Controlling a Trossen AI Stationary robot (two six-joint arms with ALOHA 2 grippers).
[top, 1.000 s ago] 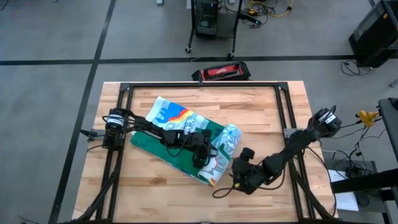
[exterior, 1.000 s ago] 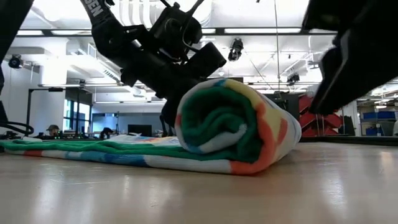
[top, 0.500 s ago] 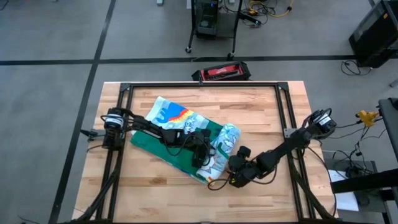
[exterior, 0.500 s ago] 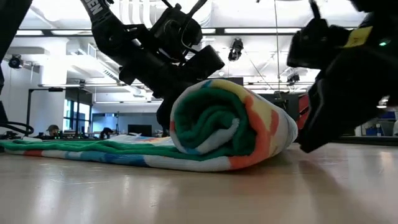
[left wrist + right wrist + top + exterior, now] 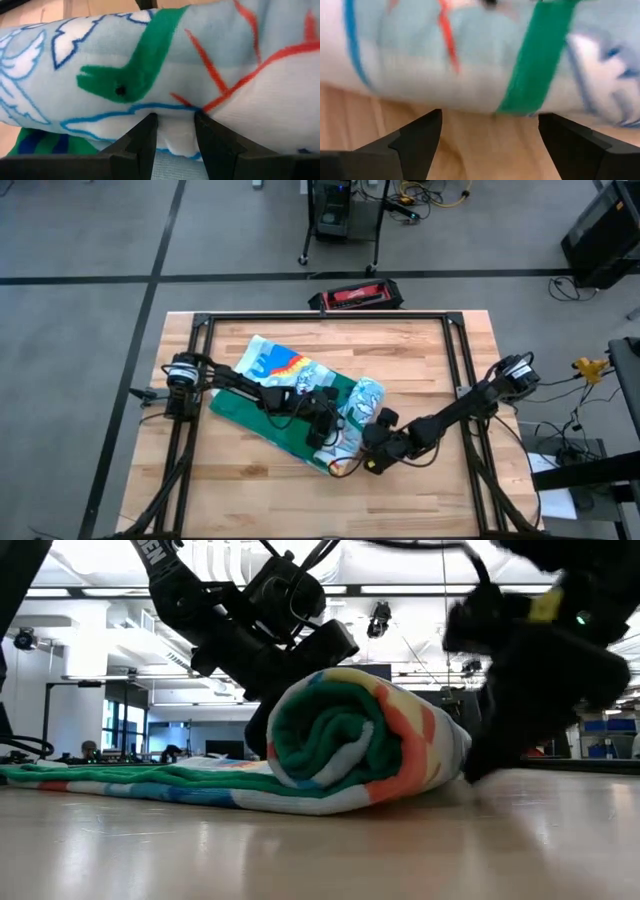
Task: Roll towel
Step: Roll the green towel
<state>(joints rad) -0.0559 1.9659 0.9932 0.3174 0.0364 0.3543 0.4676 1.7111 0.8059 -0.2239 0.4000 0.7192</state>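
One towel (image 5: 300, 395), half rolled, one wooden table (image 5: 420, 350), two arms, two hands.

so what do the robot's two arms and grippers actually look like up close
Both arms are dark, jointed and slim, with black cables looped along them. The left gripper has two flat, dark, blade-like fingers. The right gripper has matching dark angular fingers. White lettering marks the left arm.

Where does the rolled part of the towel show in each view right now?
High view: rolled part of the towel, table centre, between both arms.
Low view: roll mid-picture, spiral end facing the camera.
Left wrist view: fills the frame beyond the end effector.
Right wrist view: across the upper half.
Shared landmark: wooden table.
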